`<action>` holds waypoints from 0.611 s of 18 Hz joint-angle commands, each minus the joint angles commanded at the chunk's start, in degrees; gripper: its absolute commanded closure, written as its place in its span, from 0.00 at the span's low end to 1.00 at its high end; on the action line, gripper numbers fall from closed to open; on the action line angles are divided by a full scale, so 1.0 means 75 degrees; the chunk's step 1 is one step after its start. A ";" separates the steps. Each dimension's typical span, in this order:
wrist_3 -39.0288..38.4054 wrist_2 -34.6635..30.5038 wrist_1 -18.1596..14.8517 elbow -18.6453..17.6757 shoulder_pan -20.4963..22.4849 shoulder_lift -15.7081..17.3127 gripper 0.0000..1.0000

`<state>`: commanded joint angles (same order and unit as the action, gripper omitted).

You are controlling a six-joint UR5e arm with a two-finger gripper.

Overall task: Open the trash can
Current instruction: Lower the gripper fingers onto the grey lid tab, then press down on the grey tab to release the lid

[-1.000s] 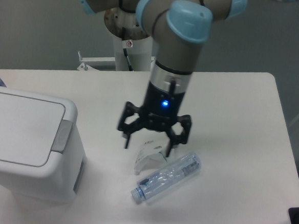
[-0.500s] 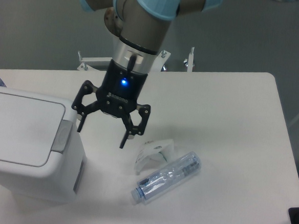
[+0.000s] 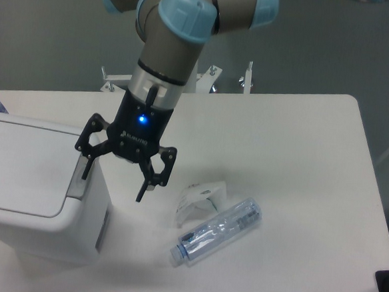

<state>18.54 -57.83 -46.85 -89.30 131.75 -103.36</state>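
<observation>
The robot's gripper hung with its fingers spread wide over the right edge of the trash can, which stood at the left side of the white table with its flat lid shut. One fingertip sat over the grey tab at the lid's rim, though contact could not be judged; the other hung beyond the bin's side. A blue light glowed on the gripper's body. A clear plastic bottle lay nearby on the table, beside a crumpled white wrapper.
</observation>
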 joint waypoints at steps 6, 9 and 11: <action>0.0000 -0.0047 -0.0012 -0.0082 0.0000 0.0012 0.00; -0.0012 -0.0082 -0.0012 -0.0105 0.0000 0.0012 0.00; -0.0012 -0.0082 -0.0012 -0.0105 0.0000 0.0012 0.00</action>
<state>18.46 -58.45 -46.93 -90.09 131.75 -103.27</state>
